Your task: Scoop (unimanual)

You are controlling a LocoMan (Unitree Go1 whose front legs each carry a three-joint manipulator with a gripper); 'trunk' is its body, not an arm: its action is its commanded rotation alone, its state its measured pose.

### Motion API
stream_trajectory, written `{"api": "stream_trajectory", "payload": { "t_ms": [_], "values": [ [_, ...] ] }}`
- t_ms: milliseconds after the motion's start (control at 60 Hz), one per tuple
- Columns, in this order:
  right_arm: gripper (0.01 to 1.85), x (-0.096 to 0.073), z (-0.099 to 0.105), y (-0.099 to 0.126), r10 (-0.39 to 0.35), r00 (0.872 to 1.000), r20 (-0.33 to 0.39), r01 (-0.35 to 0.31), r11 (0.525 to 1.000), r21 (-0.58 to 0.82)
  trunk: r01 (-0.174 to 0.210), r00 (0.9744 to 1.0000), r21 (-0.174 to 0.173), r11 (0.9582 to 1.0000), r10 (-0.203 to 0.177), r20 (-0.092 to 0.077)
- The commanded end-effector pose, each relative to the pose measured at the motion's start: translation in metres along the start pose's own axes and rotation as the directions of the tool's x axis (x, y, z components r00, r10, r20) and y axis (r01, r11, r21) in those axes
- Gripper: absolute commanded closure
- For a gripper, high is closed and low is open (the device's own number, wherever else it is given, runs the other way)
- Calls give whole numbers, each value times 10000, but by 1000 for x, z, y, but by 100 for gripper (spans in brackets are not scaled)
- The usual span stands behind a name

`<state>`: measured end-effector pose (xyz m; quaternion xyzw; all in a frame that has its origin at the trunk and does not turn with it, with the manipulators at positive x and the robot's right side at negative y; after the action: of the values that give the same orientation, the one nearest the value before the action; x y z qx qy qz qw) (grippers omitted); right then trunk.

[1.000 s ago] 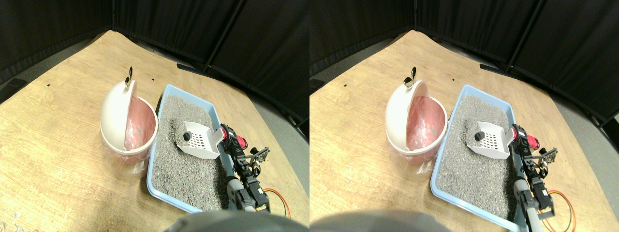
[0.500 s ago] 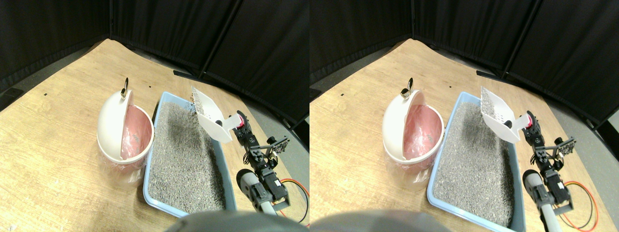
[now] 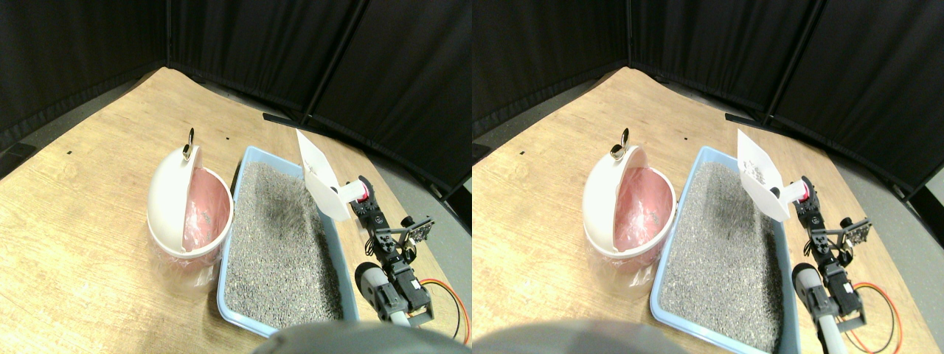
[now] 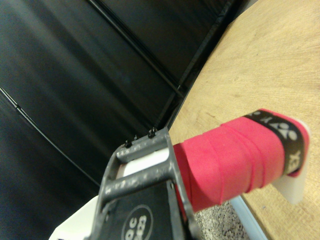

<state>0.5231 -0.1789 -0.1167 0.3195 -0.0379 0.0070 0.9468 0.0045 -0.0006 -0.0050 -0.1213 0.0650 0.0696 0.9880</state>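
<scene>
Arm: right manipulator reaching in from the lower right, stretched up along the right rim of the tray.
Gripper (image 3: 357, 200): clamped on the red-wrapped handle (image 4: 235, 155) of the scoop; wrist view shows the dark jaw frame hard against the wrap, so judged as gripping it.
Scoop (image 3: 318, 177): white, slotted, raised clear of the litter and tipped steeply on edge above the right far part of the tray, its bowl turned toward the bin side.
Load: contents of the scoop not visible from this angle; cannot tell whether anything sits inside.
Tray (image 3: 230, 243): light blue, filled with grey litter (image 3: 276, 251); darker smudge of disturbed grains near the far middle.
Bin (image 3: 168, 203): white, round, domed lid swung open, pink liner (image 3: 203, 214) showing inside; just beside the tray's left rim, well apart from the scoop.
Clip (image 3: 189, 144): small metal piece standing on top of the bin lid.
Table (image 3: 81, 221): wooden top, dark curtains (image 3: 243, 44) beyond.
Done, as judged: scoop in hand and lifted out of the litter.
Left, as judged: carry across the tray to the bin mouth, tip over the pink liner, return the scoop.
Risk, as judged: steep tilt could spill any load back onto the litter short of the bin.
</scene>
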Motion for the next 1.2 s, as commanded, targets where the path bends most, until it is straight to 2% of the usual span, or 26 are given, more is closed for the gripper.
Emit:
{"api": "stream_trajectory", "payload": {
  "t_ms": [17,183,283,433,533,567,583,683,817,833,883,950,1000,1133,1200],
  "values": [
    [180,1,4,9,572,9972,491,-596,9970,500,3,9996,-17,10000,-3,274],
    [180,2,3,10,652,9971,398,-677,9955,661,-26,9996,-9,10000,26,281],
    [180,2,4,12,1038,9945,156,-1035,9944,-199,-58,9997,-43,10000,59,255],
    [180,3,6,15,1093,9940,107,-1087,9933,-403,-176,9995,-132,9998,180,263],
    [180,3,9,22,1202,9927,56,-1187,9861,-1165,-250,9993,-185,9995,255,272],
    [180,3,10,23,1393,9902,4,-1377,9789,-1513,-266,9992,-205,9994,272,284],
    [180,3,11,26,1874,9822,-153,-1863,9588,-2147,-274,9992,-217,9994,280,282],
    [180,2,15,36,1662,9859,-182,-1651,9504,-2636,-378,9989,-307,9988,386,265],
    [180,5,17,48,2262,9710,-773,-2367,8655,-4414,-563,9980,-434,9975,574,248],
    [180,6,17,50,2396,9674,-816,-2488,8405,-4813,-590,9979,-453,9972,600,231],
    [180,7,17,51,2488,9633,-1006,-2646,8183,-5102,-642,9977,-491,9967,653,202],
    [180,7,16,56,2421,9641,-1089,-2631,8168,-5135,-759,9968,-578,9954,772,215],
    [180,8,13,60,2665,9556,-1257,-2925,8065,-5139,-856,9960,-621,9944,870,208],
    [180,11,6,64,2630,9554,-1344,-2945,8116,-5045,-1093,9936,-768,9910,1111,191],
    [180,12,1,65,2744,9484,-1586,-3169,8126,-4891,-1194,9924,-827,9894,1214,189]
  ]
}}
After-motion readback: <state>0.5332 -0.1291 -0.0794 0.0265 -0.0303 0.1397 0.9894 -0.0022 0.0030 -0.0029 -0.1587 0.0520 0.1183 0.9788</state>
